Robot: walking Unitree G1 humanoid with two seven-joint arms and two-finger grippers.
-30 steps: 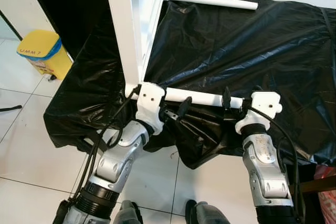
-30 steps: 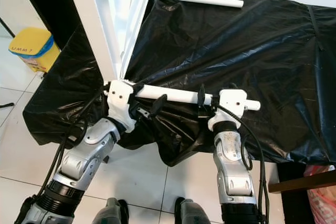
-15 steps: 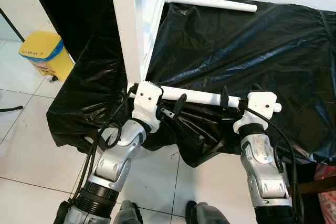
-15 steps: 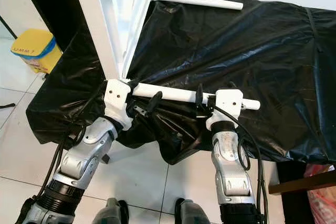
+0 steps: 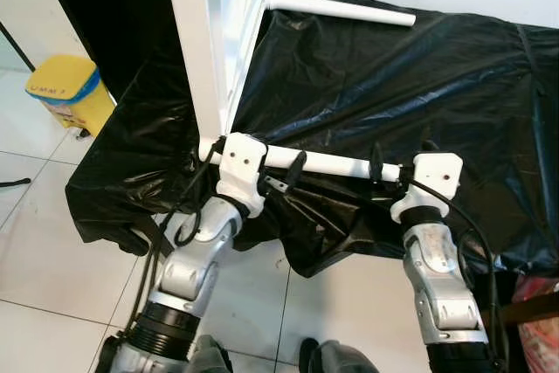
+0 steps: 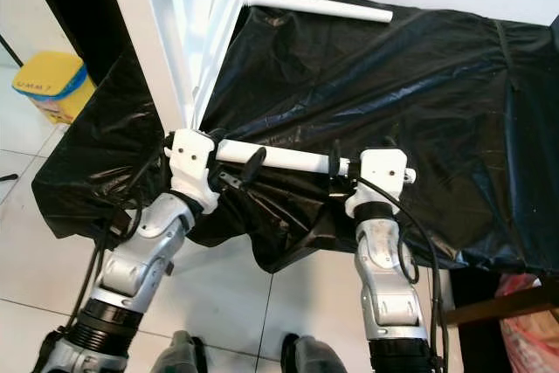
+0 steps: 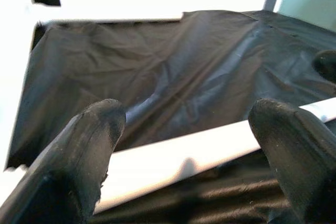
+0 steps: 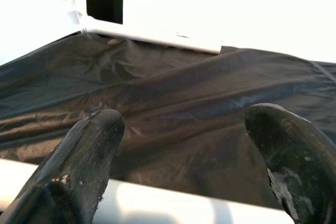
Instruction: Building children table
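A white table top (image 5: 214, 32) stands tilted on its edge on the black plastic sheet (image 5: 393, 76). Its near white leg (image 5: 336, 163) runs level from the top's lower corner toward the right. A second white leg (image 5: 341, 8) sticks out at the far end. My left gripper (image 5: 286, 177) sits at the near leg close to the table top, open, with its fingers (image 7: 100, 129) reaching over the leg (image 7: 173, 161). My right gripper (image 5: 377, 168) is at the leg's free end, also open, and the leg (image 8: 157, 203) crosses beneath its fingers (image 8: 94, 135).
The black sheet drapes over a low surface and hangs down its front edge. A yellow bin (image 5: 63, 93) stands on the white tiled floor (image 5: 52, 242) to the left. A reddish bag (image 5: 543, 303) and a wooden edge lie at the lower right.
The camera has swayed a little, so the whole scene has shifted slightly. Both grippers keep their places along the near leg, fingers still apart.
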